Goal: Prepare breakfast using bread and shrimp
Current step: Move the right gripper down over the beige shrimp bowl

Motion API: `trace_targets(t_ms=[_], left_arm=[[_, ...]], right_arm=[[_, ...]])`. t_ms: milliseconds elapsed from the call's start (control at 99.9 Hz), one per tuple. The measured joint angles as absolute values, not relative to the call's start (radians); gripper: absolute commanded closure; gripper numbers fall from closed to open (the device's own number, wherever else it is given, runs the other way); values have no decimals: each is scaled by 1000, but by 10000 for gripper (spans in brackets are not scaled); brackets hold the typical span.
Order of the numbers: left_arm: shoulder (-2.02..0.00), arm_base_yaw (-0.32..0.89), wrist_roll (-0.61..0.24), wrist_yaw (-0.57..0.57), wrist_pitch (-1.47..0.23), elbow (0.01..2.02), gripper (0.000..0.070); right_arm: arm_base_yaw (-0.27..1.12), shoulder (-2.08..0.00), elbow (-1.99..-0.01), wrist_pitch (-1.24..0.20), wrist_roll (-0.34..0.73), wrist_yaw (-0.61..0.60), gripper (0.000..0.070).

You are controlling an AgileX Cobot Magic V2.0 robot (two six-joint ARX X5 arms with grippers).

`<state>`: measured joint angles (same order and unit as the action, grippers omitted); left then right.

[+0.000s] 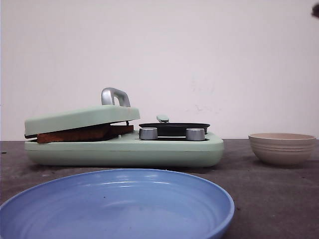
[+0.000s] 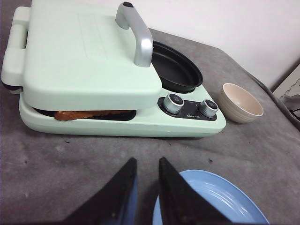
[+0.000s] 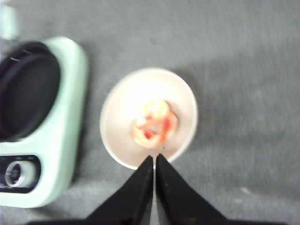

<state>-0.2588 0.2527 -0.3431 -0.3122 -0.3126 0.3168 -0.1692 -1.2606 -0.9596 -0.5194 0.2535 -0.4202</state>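
Reddish-orange shrimp (image 3: 154,123) lies in the bowl (image 3: 117,140) just beyond the right pincer (image 3: 154,161), tips together.

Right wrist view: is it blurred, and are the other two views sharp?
Right wrist view: soft throughout, the shrimp in the bowl only a smeared orange patch. Left wrist view: crisp on the breakfast maker. Front view: the blue plate slightly soft.

The left gripper (image 2: 146,176) is hanging low over the table, its two black fingers (image 2: 123,185) standing slightly apart with a narrow gap between them and nothing in it. The right gripper (image 3: 154,169) is pointing straight down, its fingertips (image 3: 146,171) pressed almost together, nothing between them.
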Motion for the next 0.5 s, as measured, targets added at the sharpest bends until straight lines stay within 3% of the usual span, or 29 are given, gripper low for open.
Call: trace_targets(t_ms=[170,300,501], left_arm=[[-259,253,-338,-312,-313,317,700],[-259,253,-332,-312,-313,317,700],[-259,253,-326,-312,-323,317,700]], right_arm=[[-178,-1325,-960,-516,258,-450,668],[-178,-1359,-960,-488,259,-475,465],[-178,-1420,-960,-439,271,-481,463]])
